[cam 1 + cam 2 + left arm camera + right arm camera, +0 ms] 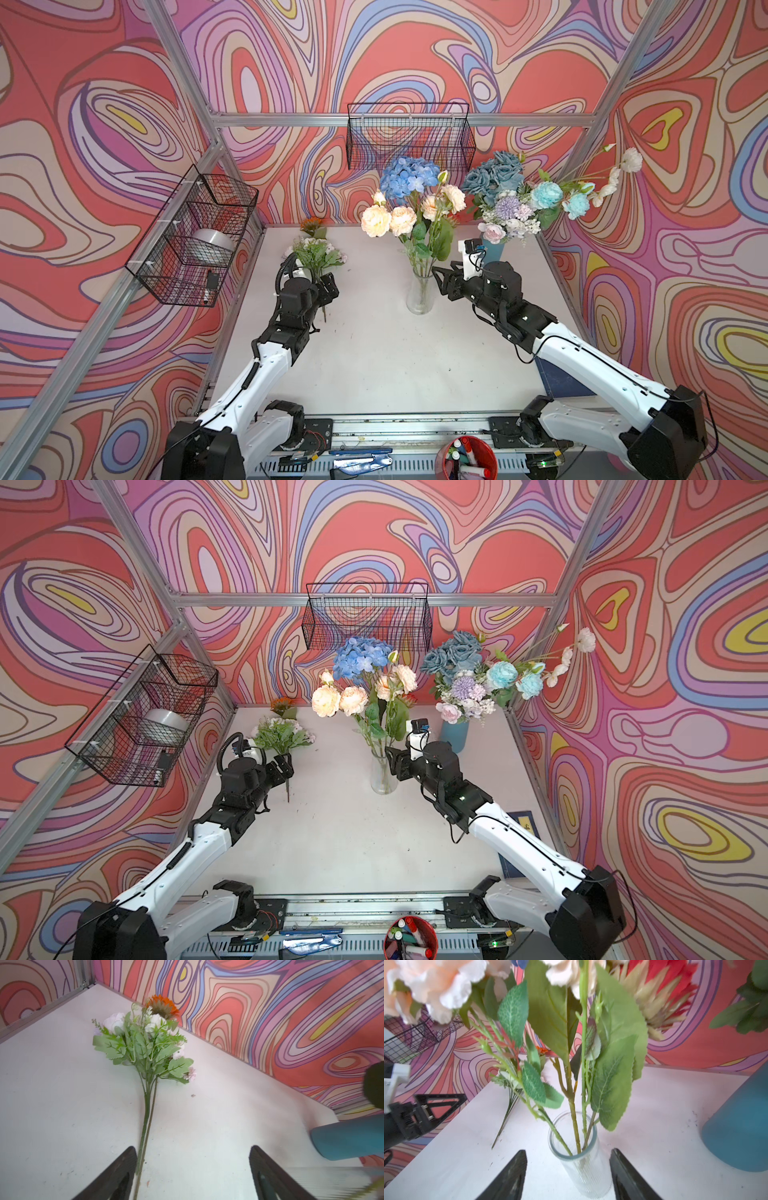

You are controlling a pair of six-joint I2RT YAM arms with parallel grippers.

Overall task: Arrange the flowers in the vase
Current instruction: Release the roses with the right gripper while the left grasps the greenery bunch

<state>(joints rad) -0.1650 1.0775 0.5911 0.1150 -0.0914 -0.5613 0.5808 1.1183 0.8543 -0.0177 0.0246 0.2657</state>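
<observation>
Flowers (409, 180) stand in vase (420, 295) — bunch (316, 253) outside.

Both arms reach forward; left tool (193, 1150) and right tool (568, 1152) spread wide

We see a white bench (374, 357) inside swirl-patterned walls (415, 54). A black wire basket (409, 135) hangs on the far wall. A second wire basket (191, 237) on the left holds a silver roll (212, 245). A red cup (485, 452) of markers (462, 451) stands at the near edge, and a dark blue book (557, 378) lies at the right.
</observation>
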